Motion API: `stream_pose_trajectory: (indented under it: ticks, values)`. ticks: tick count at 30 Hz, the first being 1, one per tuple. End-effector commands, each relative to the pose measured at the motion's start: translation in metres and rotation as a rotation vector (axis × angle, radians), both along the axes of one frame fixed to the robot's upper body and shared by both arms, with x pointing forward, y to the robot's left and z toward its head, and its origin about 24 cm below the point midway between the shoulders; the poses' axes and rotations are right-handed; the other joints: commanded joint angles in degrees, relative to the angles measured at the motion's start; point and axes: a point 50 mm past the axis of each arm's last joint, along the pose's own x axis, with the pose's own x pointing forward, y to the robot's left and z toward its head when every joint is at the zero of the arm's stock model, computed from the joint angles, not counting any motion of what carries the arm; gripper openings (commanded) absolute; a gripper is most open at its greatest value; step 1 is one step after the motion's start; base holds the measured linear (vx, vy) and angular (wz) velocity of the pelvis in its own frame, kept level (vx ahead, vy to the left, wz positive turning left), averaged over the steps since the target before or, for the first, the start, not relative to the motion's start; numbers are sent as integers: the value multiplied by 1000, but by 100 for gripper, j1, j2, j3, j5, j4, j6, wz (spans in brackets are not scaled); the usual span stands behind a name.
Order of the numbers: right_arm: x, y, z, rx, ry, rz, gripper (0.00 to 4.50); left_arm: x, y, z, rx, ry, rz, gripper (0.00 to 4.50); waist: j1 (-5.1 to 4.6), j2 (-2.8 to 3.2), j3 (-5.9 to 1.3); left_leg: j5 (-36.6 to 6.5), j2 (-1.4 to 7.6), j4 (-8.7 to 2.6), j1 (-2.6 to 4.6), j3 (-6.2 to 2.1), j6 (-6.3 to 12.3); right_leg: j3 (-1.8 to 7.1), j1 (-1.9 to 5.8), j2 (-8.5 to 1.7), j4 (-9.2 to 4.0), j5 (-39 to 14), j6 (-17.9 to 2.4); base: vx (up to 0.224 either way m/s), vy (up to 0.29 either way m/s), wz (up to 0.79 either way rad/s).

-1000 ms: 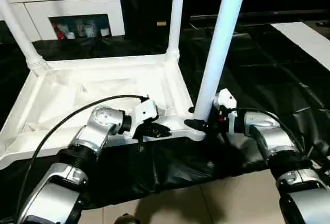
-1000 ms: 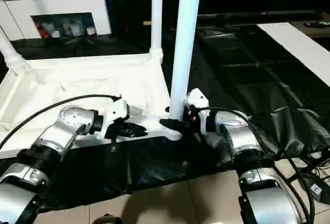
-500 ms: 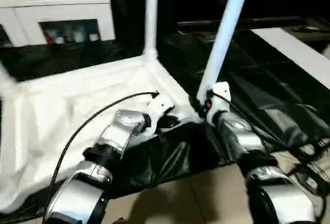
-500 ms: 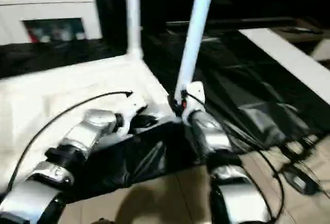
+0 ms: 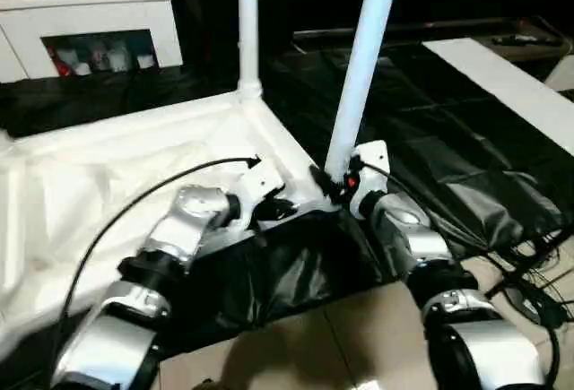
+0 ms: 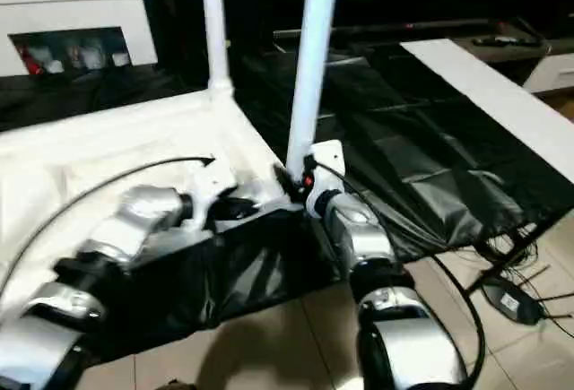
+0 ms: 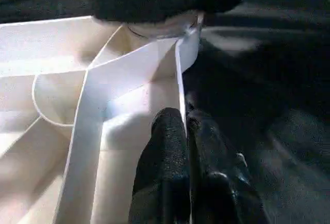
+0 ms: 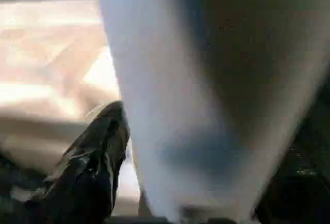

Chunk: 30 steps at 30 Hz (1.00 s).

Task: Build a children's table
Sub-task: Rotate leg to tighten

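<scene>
Lying upside down on black sheeting (image 5: 466, 139), the small white plastic table (image 5: 108, 166) was pinched at its rim by the closed left gripper (image 7: 184, 126); the right gripper (image 5: 325, 184) straddled the near round tube leg (image 5: 363, 58), grip undeterminable.

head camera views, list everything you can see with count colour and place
children's table: one, white, upside down on the black sheet, ribbed underside up
tube legs: two, white, standing up from its near right and far right corners
black sheet: one, spread over the work table
cabinet: one, white, far left, small items inside
cables: black, floor at right
left gripper: one, black, shut on the table's near rim
right gripper: one, black, at the near leg's base
</scene>
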Motion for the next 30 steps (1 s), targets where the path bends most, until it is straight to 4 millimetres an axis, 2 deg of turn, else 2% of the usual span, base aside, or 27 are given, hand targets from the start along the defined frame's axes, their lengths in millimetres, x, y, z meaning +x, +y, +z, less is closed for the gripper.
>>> stream_pose_trajectory:
  ticks: [1,2,3,4,5,6,7,8,10,12,13,15,17,19,21,22,24,26,30]
  values:
    - [-10,11,-8,-20,35,139,317,-7,-14,1,-9,5,-120,0,25,72,-309,-2344,35,-402,116,50,-140,131,116,-184,-429,-1304,-1144,0,0,0]
    - [-11,7,-7,-28,30,201,317,-8,-11,2,-11,15,-143,0,37,99,-308,-2267,37,-398,115,53,-134,132,124,-181,-412,-1186,-1182,55,-14,4]
    - [-12,5,-6,-33,28,245,317,-9,-9,3,-14,22,-160,0,51,83,-324,-2062,35,-381,84,60,-92,112,176,-158,-365,-904,-1250,57,-7,-1]
    - [-12,5,-6,-33,28,245,317,-9,-9,3,-14,22,-160,0,51,83,-324,-2062,35,-381,84,60,-92,112,176,-158,-365,-904,-1250,57,-7,-1]
    - [-15,1,-4,-37,29,311,317,-10,-7,4,-13,25,-184,0,69,98,-354,-1661,34,-344,59,74,-10,95,211,-142,-292,-304,-1375,50,3,-3]
    - [-17,-2,-3,-50,33,382,317,-11,-4,5,-12,35,-210,0,80,106,-369,-1526,39,-327,61,76,14,91,218,-146,-272,-87,-1418,0,0,0]
    - [-19,-5,-2,-59,37,430,317,-12,-2,6,-11,41,-227,0,109,94,-403,-1052,18,-253,58,97,192,75,230,-112,-200,709,-1571,0,0,0]
    - [-19,-5,-2,-59,37,430,317,-12,-2,6,-11,41,-227,0,114,94,-395,-967,15,-248,39,98,239,69,233,-114,-184,840,-1602,0,0,0]
    - [-25,-11,-1,-90,54,542,317,-14,2,8,-18,64,-274,0,133,78,-388,-1089,19,-249,67,114,308,63,229,-129,-200,690,-1668,0,0,0]
    - [-28,-13,-1,-100,62,601,317,-15,3,9,-21,76,-295,0,142,79,-360,-1339,32,-274,74,114,286,69,223,-142,-239,261,-1647,0,0,0]
    - [-32,-14,-1,-103,72,655,301,-16,4,9,-21,83,-310,0,152,92,-351,-1480,46,-291,85,112,235,77,210,-156,-256,8,-1616,0,0,0]
    - [-36,-14,0,-107,83,730,284,-17,5,10,-22,94,-330,0,161,82,-330,-1673,54,-313,91,111,177,89,198,-160,-282,-317,-1573,0,0,0]
    - [-37,-14,0,-109,84,740,281,-17,5,10,-22,96,-332,0,170,84,-330,-1759,59,-321,100,106,128,90,195,-170,-293,-477,-1554,0,0,0]
    - [-43,-14,0,-141,102,838,272,-15,7,11,-11,103,-346,0,182,101,-323,-1943,59,-330,118,106,57,99,176,-170,-315,-717,-1518,0,0,0]
    - [-44,-14,0,-148,106,857,249,-15,7,11,-8,103,-349,0,193,90,-318,-1974,60,-333,117,105,30,108,171,-178,-324,-821,-1494,0,0,0]
    - [-44,-13,0,-150,107,864,244,-15,7,12,-8,104,-350,0,200,108,-316,-1994,58,-337,111,99,14,110,170,-182,-324,-899,-1474,0,0,0]
    - [-44,-13,0,-151,108,870,234,-14,7,12,-8,105,-350,0,206,85,-315,-1982,54,-337,103,97,-3,110,173,-181,-326,-941,-1443,0,0,0]
    - [-45,-11,1,-143,112,879,234,-13,7,13,-10,106,-348,0,213,111,-324,-1941,53,-331,106,92,-5,112,173,-186,-320,-916,-1443,0,0,0]
    - [-46,-9,0,-110,122,868,227,-12,8,13,-14,111,-335,0,243,107,-335,-1797,47,-315,98,96,42,108,177,-178,-304,-768,-1460,0,0,0]
